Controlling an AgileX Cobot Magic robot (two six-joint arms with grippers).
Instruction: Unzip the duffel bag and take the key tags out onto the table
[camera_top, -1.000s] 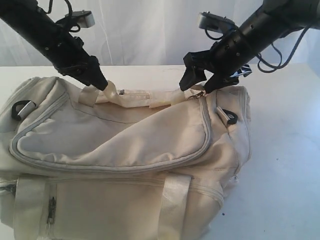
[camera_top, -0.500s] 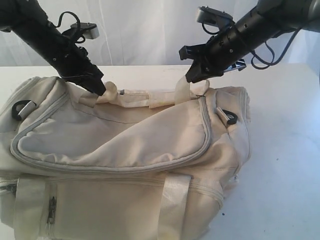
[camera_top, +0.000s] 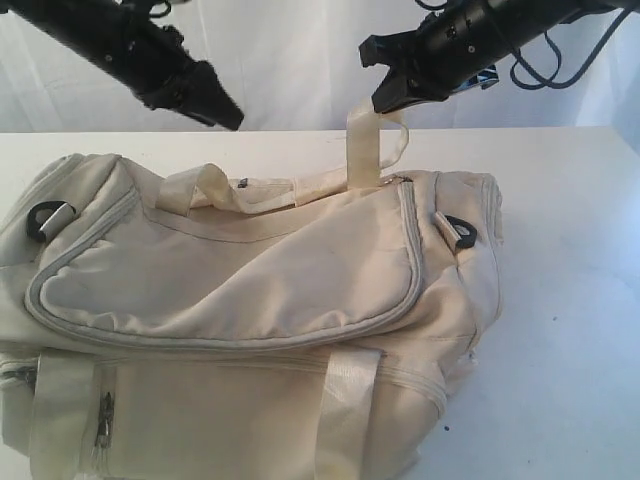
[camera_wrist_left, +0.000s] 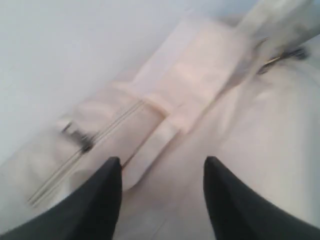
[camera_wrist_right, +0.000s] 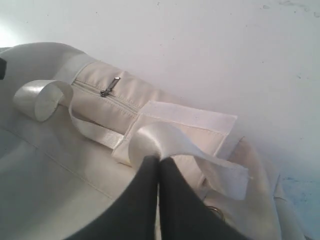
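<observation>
The duffel bag (camera_top: 250, 270) lies on the counter (camera_top: 570, 300). The right hand (camera_top: 385, 100), clamped on its webbing strap (camera_top: 362, 145), holds the strap taut above the bag. The left hand (camera_top: 230, 118) hangs open, clear above the bag's top.

The right tool (camera_wrist_right: 159, 161) has its two black fingers (camera_wrist_right: 142, 200) pressed flat together, with no gap between them. A shiny cream webbing strap (camera_wrist_right: 165, 137) is caught at the fingertips and arcs away from them in a raised loop. Beneath the strap lies the duffel bag (camera_wrist_right: 60, 190), made of cream fabric. A flat rectangular handle wrap (camera_wrist_right: 190, 122) rests on the bag just beyond the fingertips. Beside the wrap runs a closed zipper (camera_wrist_right: 127, 101), its grey pull (camera_wrist_right: 109, 89) lying on the track. A second strap loop (camera_wrist_right: 37, 97) curls up near the pull. The white counter (camera_wrist_right: 225, 45) fills the area beyond the bag.
</observation>
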